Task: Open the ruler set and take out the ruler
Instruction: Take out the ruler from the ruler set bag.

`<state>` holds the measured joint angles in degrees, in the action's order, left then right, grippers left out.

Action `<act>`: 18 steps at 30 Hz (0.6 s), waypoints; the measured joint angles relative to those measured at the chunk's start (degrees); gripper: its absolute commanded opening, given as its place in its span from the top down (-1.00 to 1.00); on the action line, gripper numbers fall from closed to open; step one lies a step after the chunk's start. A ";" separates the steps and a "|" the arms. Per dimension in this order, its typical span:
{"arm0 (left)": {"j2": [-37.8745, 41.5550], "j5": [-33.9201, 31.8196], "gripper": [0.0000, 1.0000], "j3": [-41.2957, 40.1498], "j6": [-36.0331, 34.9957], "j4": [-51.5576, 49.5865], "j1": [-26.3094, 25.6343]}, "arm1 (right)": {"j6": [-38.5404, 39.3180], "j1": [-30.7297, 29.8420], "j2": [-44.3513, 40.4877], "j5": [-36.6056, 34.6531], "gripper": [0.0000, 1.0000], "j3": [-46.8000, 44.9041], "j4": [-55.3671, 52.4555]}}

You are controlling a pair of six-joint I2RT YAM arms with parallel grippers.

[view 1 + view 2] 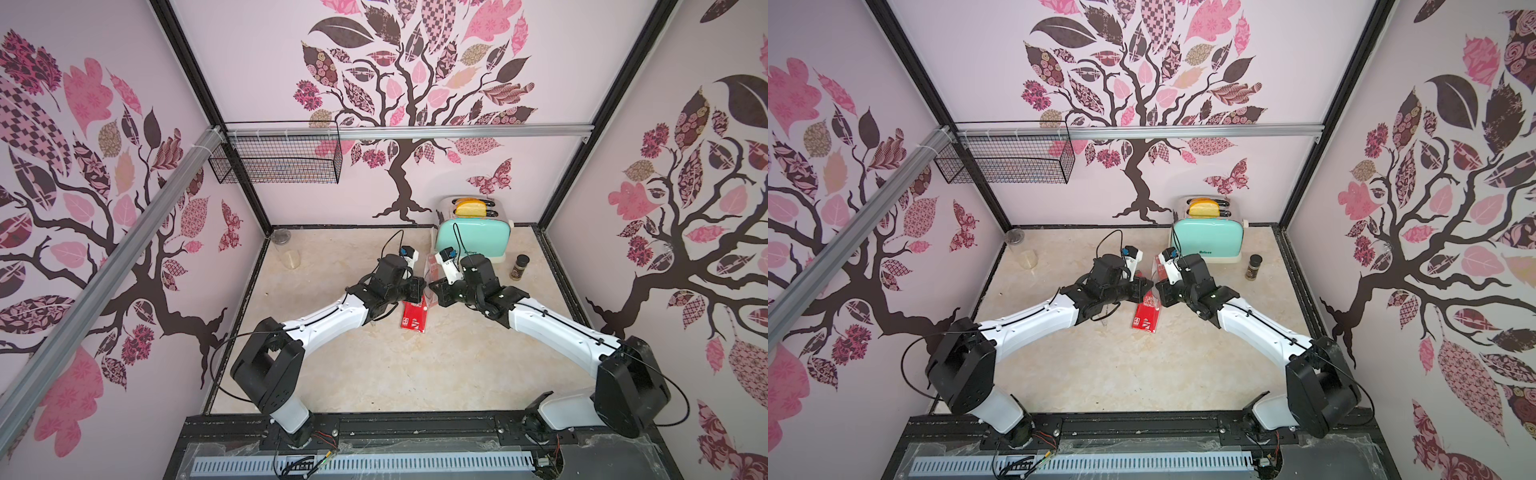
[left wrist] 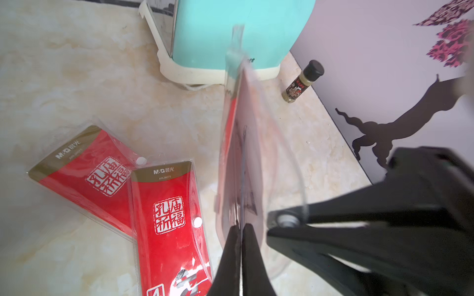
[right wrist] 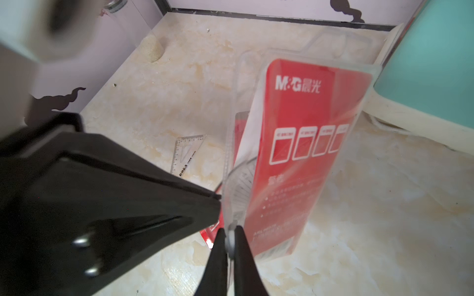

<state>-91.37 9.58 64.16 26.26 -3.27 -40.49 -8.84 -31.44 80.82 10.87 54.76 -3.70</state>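
Two spare ruler sets point(image 2: 169, 217), red cards in clear pouches, lie flat and overlapping on the table point(image 1: 374, 365), on the robot's side of the meeting grippers.

One held ruler set point(image 3: 302, 143), same make, is raised off the table between the two arms. It stands on edge with its red card turned toward the right wrist camera. A protractor point(image 3: 242, 184) shows through the clear plastic. Whether the flap is undone cannot be told.

One left gripper point(image 2: 241, 226): jaws drawn to a sliver, pinching the clear edge of the held ruler set.

One right gripper point(image 3: 230, 232): jaws equally narrow, clamped on the pouch's white snap button point(image 3: 230, 242). In both top views the two grippers stand tip to tip, nearly touching.

One set square point(image 3: 188, 153), clear plastic, lies flat on the table, apart from the pouches.

One toaster point(image 1: 473, 241), mint green, stands upright against the back wall with a yellow slice of bread point(image 1: 469, 206) in a slot.

One spice bottle point(image 1: 519, 267), dark cap, stands upright near the toaster on its right.

One clear jar point(image 1: 291, 258) stands in the far left corner, with sandy contents at the bottom.

One wire basket point(image 1: 278, 160), black, hangs from the rail on the back wall, left side.
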 measured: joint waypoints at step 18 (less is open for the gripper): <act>21.16 5.68 1.00 -13.66 -2.08 -6.29 10.38 | 0.50 0.85 1.64 -4.07 1.00 -0.48 -0.66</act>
<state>-70.22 15.27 50.50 24.18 -9.56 -30.11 -8.34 -30.59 82.46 6.81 54.28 -4.36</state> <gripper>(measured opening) 0.049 0.078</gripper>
